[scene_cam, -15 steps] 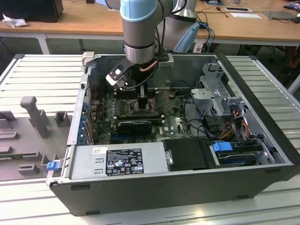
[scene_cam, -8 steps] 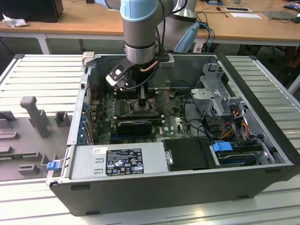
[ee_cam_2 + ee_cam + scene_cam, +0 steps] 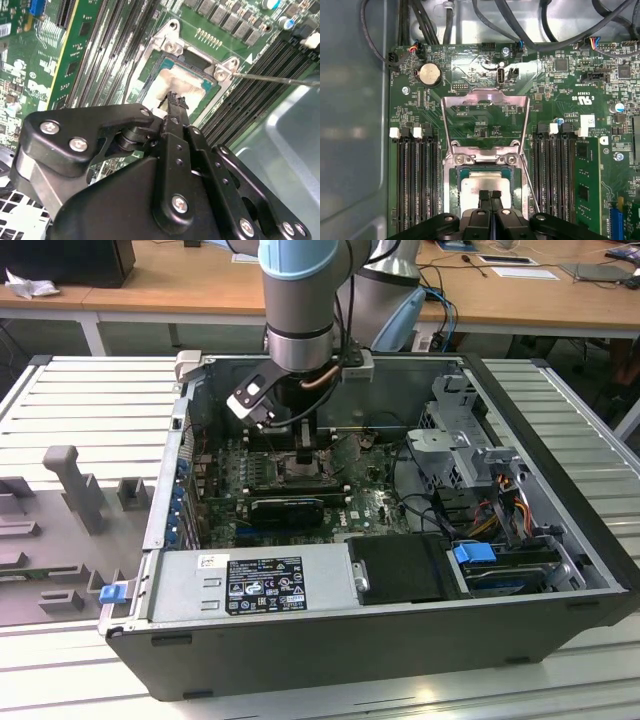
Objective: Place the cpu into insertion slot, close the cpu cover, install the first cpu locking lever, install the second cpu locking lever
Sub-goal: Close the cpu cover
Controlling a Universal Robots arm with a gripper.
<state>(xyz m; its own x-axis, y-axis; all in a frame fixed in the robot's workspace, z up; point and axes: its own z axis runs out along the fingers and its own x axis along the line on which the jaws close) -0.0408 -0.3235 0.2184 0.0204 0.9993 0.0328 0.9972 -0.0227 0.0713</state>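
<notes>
In the exterior view an open computer case (image 3: 350,650) lies on a ribbed metal worktop (image 3: 60,390). Nearest the camera, at six o'clock from the tool (image 3: 305,452), a grey power supply box (image 3: 260,585) runs along the case's front wall. A blue clip (image 3: 113,592) sits at that box's nine o'clock end. Just beyond the box a long black card (image 3: 285,508) lies across the green board. Grey moulded blocks (image 3: 75,490) stand on the worktop at nine o'clock from the case. A metal drive cage (image 3: 450,440) with loose cables fills the case at three o'clock from the tool.

The arm reaches straight down into the case, with the tool low over the board. In both wrist views the tool (image 3: 490,196) (image 3: 176,101) is clenched, its two fingers pressed together with nothing between them. Its tip is right over the cpu (image 3: 475,182) (image 3: 172,80); whether it touches the chip I cannot tell. The cpu lies flat inside the insertion slot (image 3: 455,192), silvery top up.

The cpu cover (image 3: 470,97) is swung open, hinged at the slot's far edge and lying back over the board. A thin metal rod (image 3: 270,78) stands free beside the slot. Rows of black memory slots (image 3: 415,185) flank the slot on both sides. A coin battery (image 3: 429,75) lies beyond the cover.

At twelve o'clock, past the case, stands a wooden worktop (image 3: 200,280).
</notes>
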